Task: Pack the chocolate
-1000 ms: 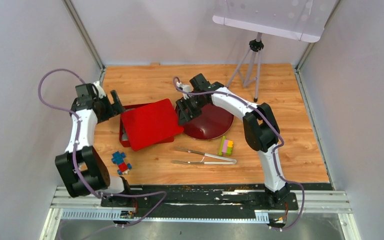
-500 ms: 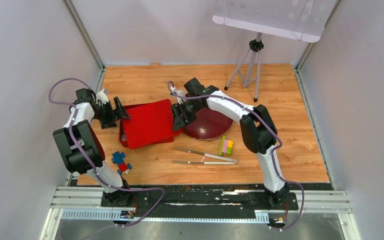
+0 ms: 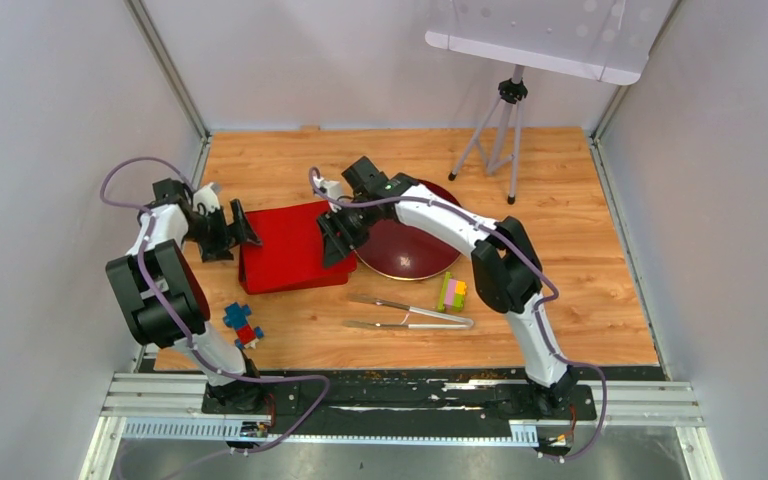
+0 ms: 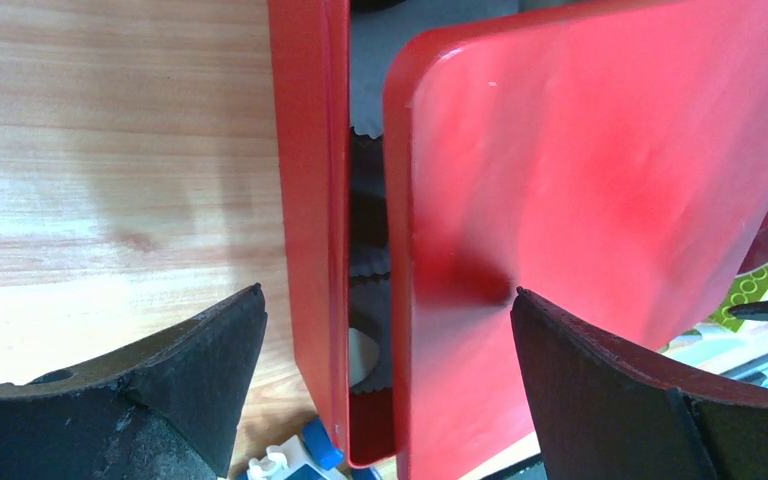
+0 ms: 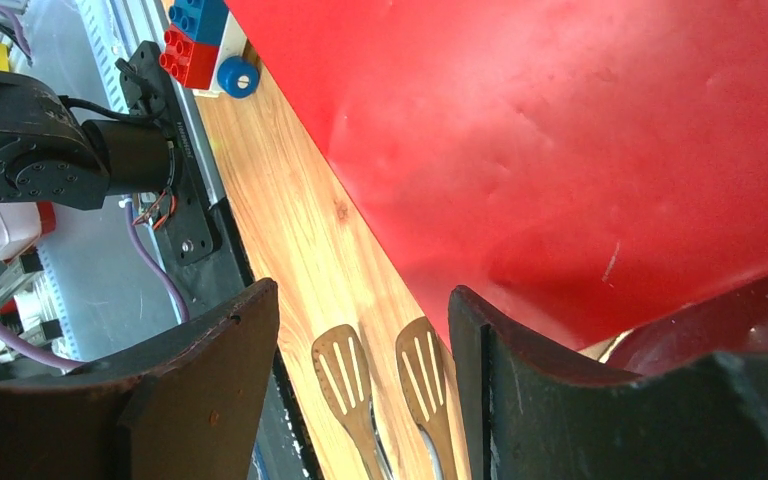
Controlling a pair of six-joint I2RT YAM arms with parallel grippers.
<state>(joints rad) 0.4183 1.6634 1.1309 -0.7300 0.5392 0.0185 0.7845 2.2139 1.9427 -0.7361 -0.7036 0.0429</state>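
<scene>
A red box (image 3: 248, 272) lies left of centre with its red lid (image 3: 285, 245) almost flat over it. In the left wrist view a narrow gap shows between the box wall (image 4: 310, 200) and the lid (image 4: 580, 200). One pale cream chocolate (image 4: 365, 350) in a dark frilled cup shows through it; the other chocolates are hidden. My left gripper (image 3: 240, 232) (image 4: 388, 292) is open, its jaws on either side of the box wall and lid edge. My right gripper (image 3: 335, 235) (image 5: 362, 290) is open at the right edge of the lid (image 5: 580, 130).
A dark red plate (image 3: 415, 245) lies right of the box. Metal tongs (image 3: 410, 315) (image 5: 380, 370) lie in front of it. Toy blocks sit at the right (image 3: 451, 292) and near left (image 3: 242, 325). A tripod (image 3: 500, 130) stands at the back.
The lid has swung left and down from tilted to almost flat over the box. My right gripper followed it left. My left arm moved down at first, then slowed.
</scene>
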